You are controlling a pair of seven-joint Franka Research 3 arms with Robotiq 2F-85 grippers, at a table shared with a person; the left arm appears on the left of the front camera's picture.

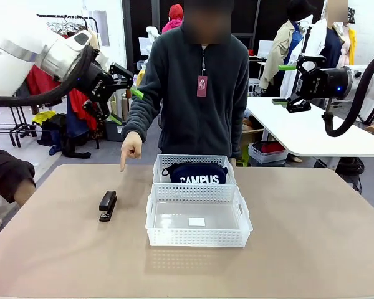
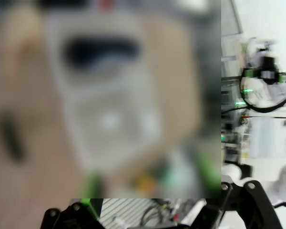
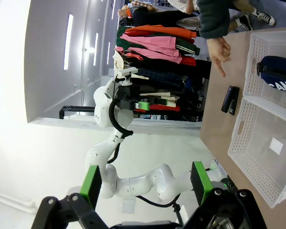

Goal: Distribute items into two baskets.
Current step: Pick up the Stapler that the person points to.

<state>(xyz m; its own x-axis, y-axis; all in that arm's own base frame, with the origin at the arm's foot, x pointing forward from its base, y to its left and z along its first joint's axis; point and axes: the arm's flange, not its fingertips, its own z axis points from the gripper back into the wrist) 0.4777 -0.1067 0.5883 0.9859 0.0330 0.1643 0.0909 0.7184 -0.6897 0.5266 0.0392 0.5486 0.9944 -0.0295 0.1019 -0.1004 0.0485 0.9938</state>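
Observation:
A small black stapler lies on the tan table, left of the two white lattice baskets. The far basket holds the navy "CAMPUS" pouch. The near basket holds only a small white label. My left gripper hangs open, high above the table's far left. High at the right is my right gripper, also open with nothing between its fingers. The left wrist view is heavily blurred; the stapler and pouch show as dark smears.
A person stands at the far edge, with one hand pointing a finger down at the table just beyond the stapler. A white table and clothes racks stand behind. Bare tabletop lies around the baskets on both sides.

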